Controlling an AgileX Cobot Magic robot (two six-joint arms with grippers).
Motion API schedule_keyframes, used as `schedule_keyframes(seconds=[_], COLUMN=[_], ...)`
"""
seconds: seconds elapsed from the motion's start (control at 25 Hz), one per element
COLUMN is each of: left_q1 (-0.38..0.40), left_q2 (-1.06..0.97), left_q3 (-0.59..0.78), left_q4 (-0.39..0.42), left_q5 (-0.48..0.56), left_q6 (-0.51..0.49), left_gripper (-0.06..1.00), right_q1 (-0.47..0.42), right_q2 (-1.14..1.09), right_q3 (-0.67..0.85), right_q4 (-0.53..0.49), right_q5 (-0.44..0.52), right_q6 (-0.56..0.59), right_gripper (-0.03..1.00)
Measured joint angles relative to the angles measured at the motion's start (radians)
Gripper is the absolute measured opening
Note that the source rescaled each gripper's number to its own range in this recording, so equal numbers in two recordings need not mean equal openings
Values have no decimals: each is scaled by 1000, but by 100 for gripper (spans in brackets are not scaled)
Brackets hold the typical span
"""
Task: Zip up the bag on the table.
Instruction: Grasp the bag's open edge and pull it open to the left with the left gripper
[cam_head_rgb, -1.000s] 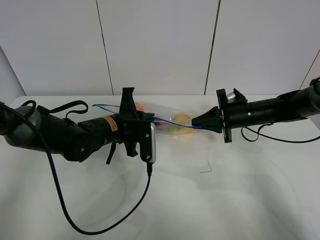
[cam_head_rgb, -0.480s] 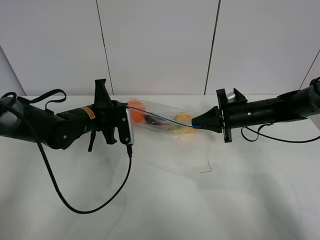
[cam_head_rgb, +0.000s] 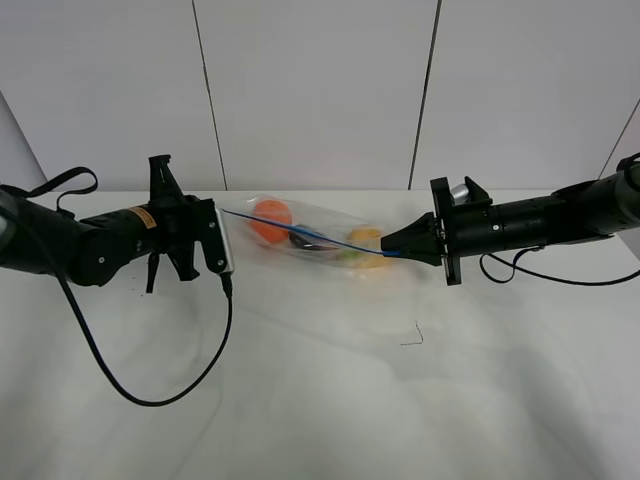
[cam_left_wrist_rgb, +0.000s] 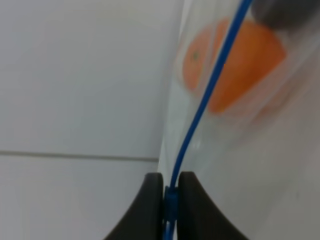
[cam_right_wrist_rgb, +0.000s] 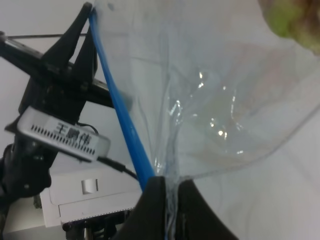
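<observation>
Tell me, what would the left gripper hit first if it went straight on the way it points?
The left gripper pinches the blue zip strip of the bag. Straight on, it would press into the bag itself, probably reaching the orange inside first, though depth is hard to judge.

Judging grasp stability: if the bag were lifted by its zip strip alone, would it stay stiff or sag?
Probably sag: the bag is thin crinkled film, taut only along the zip strip held between the left end effector and right end effector. Likely bottom-heavy, as the orange looks bulky; being round, it may roll inside.
</observation>
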Motion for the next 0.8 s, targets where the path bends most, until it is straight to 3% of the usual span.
schedule_keyframes(seconds=[0.2,0.6,0.64,0.8], left_q1=[50,53,53,74], left_q2=[-1,-1,-1,-1], left_q3=[0,0,0,0], left_q4=[-9,-5,-5,-78], left_q5=[29,38,38,50], left_q6=[0,0,-1,-20], left_gripper=[0,0,3,60], right_q1=[0,0,0,-2], right_q2=[0,0,0,0], right_q3=[0,0,0,0], right_q4=[-6,-3,-7,-26], right_q5=[0,0,0,0], right_q6=[0,0,0,0], right_gripper=[0,0,0,0])
